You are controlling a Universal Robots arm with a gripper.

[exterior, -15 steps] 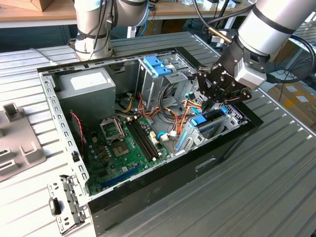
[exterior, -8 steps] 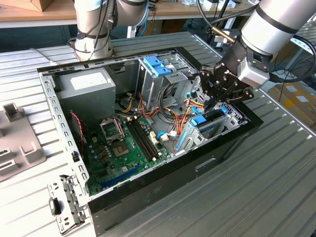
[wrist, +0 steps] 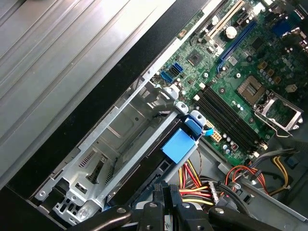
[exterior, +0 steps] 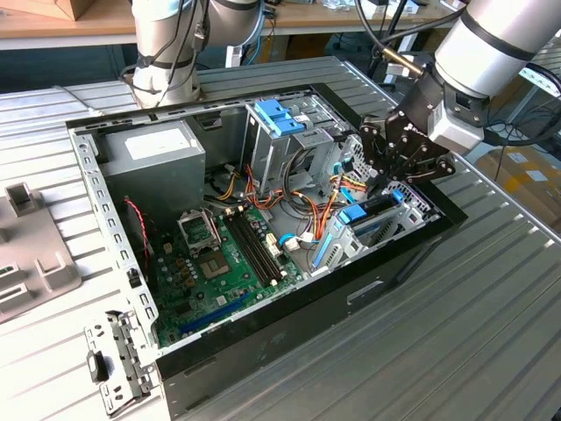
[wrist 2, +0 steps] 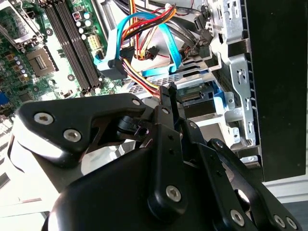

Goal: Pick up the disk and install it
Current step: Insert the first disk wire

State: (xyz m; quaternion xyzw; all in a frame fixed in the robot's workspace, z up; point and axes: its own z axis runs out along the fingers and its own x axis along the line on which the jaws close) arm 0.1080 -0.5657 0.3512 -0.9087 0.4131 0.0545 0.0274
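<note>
The disk (exterior: pixel 375 221) sits on edge in the metal drive cage (exterior: pixel 399 215) at the front corner of the open computer case, on the exterior view's right. Its blue side rail (wrist: pixel 179 144) shows in the first wrist view, and its underside (wrist 2: pixel 195 96) in the second wrist view. My black gripper (exterior: pixel 386 180) hangs just above the disk's top edge. The fingers (wrist: pixel 157 193) are nearly closed, most likely on something thin, and their tips (wrist 2: pixel 168 92) are at the disk. I cannot tell whether they touch it.
Orange, yellow and red cables (exterior: pixel 324 206) and a blue ribbon cable (wrist 2: pixel 144 43) lie next to the cage. The green motherboard (exterior: pixel 219 263), a grey power supply box (exterior: pixel 149 149) and a light-blue bracket (exterior: pixel 279 118) fill the case. A second arm's base (exterior: pixel 166 53) stands behind it.
</note>
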